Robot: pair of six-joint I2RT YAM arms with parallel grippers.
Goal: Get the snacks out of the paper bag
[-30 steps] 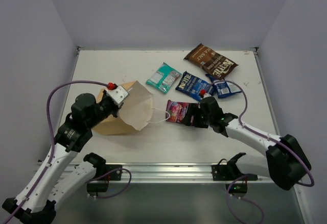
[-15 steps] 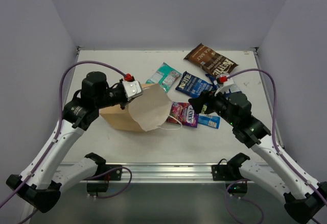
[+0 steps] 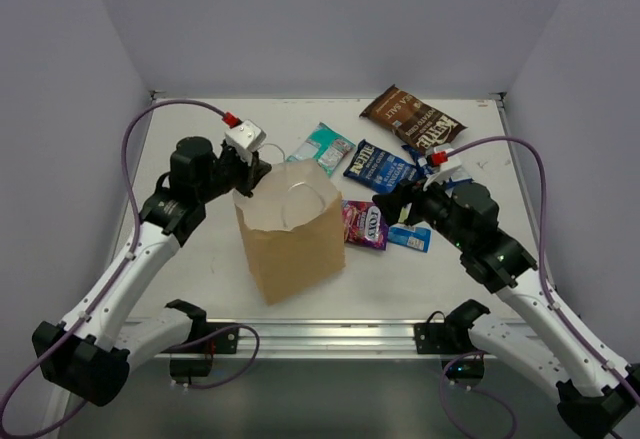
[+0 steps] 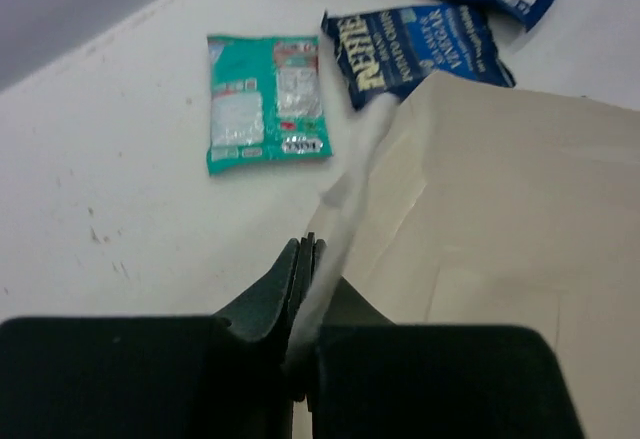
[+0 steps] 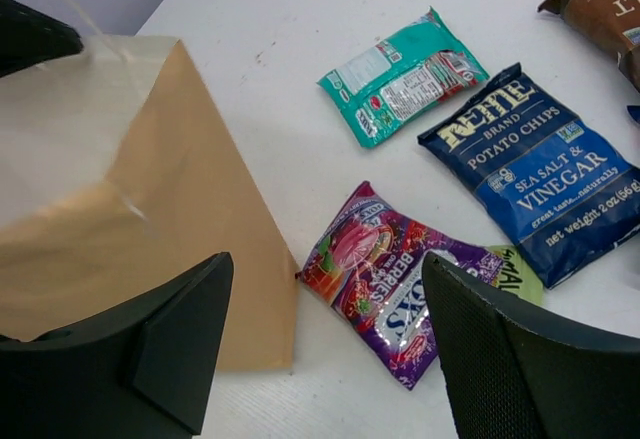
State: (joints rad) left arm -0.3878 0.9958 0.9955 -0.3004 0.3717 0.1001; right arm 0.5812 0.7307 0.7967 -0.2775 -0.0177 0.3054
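The tan paper bag [image 3: 292, 244] stands upright with its mouth open toward the camera. My left gripper [image 3: 250, 171] is shut on its back rim; in the left wrist view the fingertips [image 4: 308, 251] pinch the pale paper edge [image 4: 350, 179]. My right gripper [image 3: 392, 203] hovers open and empty above the pink-purple candy pack [image 5: 400, 279], which lies beside the bag [image 5: 190, 219]. Flat on the table lie the teal-white packet [image 3: 322, 149], dark blue chip bag [image 3: 378, 166], brown chip bag [image 3: 413, 119] and small blue bar [image 3: 410, 237]. My right arm mostly hides the blue-white packet [image 3: 452, 172].
The white table [image 3: 190, 259] is closed in by grey walls at the back and both sides. A metal rail [image 3: 330, 334] runs along the near edge between the arm bases. The snacks are clustered at the back right.
My left gripper swung the bag from lying on its side to standing upright. My right gripper lifted away from the pink-purple pack and opened wider.
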